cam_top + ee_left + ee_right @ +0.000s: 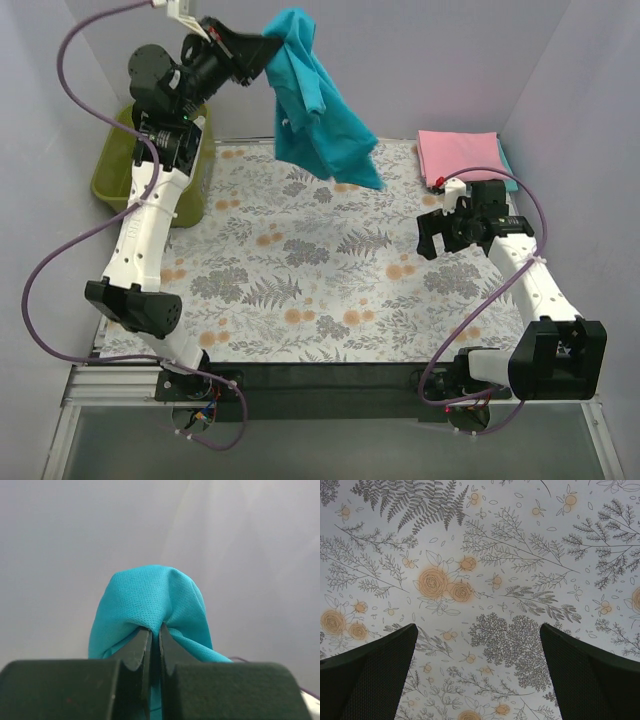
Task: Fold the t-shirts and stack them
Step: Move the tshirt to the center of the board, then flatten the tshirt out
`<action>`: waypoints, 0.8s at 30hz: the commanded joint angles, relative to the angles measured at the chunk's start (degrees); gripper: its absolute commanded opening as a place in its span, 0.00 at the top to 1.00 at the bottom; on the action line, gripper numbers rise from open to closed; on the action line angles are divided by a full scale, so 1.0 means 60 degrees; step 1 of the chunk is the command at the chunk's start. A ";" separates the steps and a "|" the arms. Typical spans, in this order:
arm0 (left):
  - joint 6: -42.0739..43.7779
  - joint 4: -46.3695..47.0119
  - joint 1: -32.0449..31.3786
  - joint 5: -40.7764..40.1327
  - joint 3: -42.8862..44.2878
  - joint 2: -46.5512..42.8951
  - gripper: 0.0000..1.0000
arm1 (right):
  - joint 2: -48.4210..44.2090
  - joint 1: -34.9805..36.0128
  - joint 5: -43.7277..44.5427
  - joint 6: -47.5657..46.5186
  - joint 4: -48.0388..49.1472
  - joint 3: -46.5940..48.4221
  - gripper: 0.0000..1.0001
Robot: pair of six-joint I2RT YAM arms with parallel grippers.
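Note:
My left gripper (pixel 268 50) is raised high at the back left and is shut on a bunched part of the teal t-shirt (pixel 318 110), which hangs down from it over the back of the floral table cloth (pixel 300 270). In the left wrist view the teal t-shirt (pixel 150 610) bulges out over the closed gripper (pixel 155 630). A folded pink t-shirt (pixel 458 155) lies at the back right, with a strip of teal cloth showing at its right edge. My right gripper (pixel 433 238) is open and empty, low over the cloth just in front of the pink shirt; it also shows in the right wrist view (pixel 477 630).
An olive-green plastic tub (pixel 115 170) stands at the back left, partly behind my left arm. Grey walls close in the back and both sides. A black strip runs along the table's near edge (pixel 320 375).

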 commanded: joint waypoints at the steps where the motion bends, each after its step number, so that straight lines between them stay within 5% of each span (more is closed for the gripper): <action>1: -0.2132 0.0119 -0.0141 0.0317 -0.2519 -0.1528 1.00 | -0.0298 -0.0175 0.0001 0.0083 0.0060 0.0483 0.02; 6: -0.1553 0.0080 -0.0172 0.1166 -0.8388 -0.3071 1.00 | -0.0224 -0.0321 0.0323 -0.0195 -0.0131 0.0498 0.02; 7: -0.1231 -0.0039 -0.0172 0.1197 -0.9185 -0.3276 0.92 | -0.0210 -0.0336 0.0367 -0.0254 -0.0174 0.0469 0.02; 8: -0.0952 -0.0417 -0.0186 0.1110 -0.9773 -0.3510 0.66 | -0.0195 -0.0336 0.0397 -0.0327 -0.0247 0.0454 0.02; 9: -0.0224 -0.0740 -0.0143 0.0964 -1.0620 -0.3556 0.54 | -0.0181 -0.0351 0.0411 -0.0415 -0.0306 0.0439 0.02; 10: 0.0145 -0.1048 -0.0070 0.0818 -1.0846 -0.3570 0.46 | -0.0180 -0.0336 0.0441 -0.0604 -0.0350 0.0439 0.02; 16: 0.1684 -0.2134 0.1524 0.0260 -1.1333 -0.4009 0.33 | 0.0229 -0.0292 -0.0086 -0.1469 -0.1053 0.0498 0.05; 21: 0.3704 -0.3377 0.1471 0.1572 -1.1244 -0.4390 0.42 | 0.0551 0.0366 -0.0117 -0.1953 -0.0865 0.0074 0.23; 24: 0.5711 -0.4696 -0.0016 0.0952 -1.1448 -0.4508 0.46 | 0.1122 0.0499 0.0133 -0.1896 -0.0586 0.0102 0.32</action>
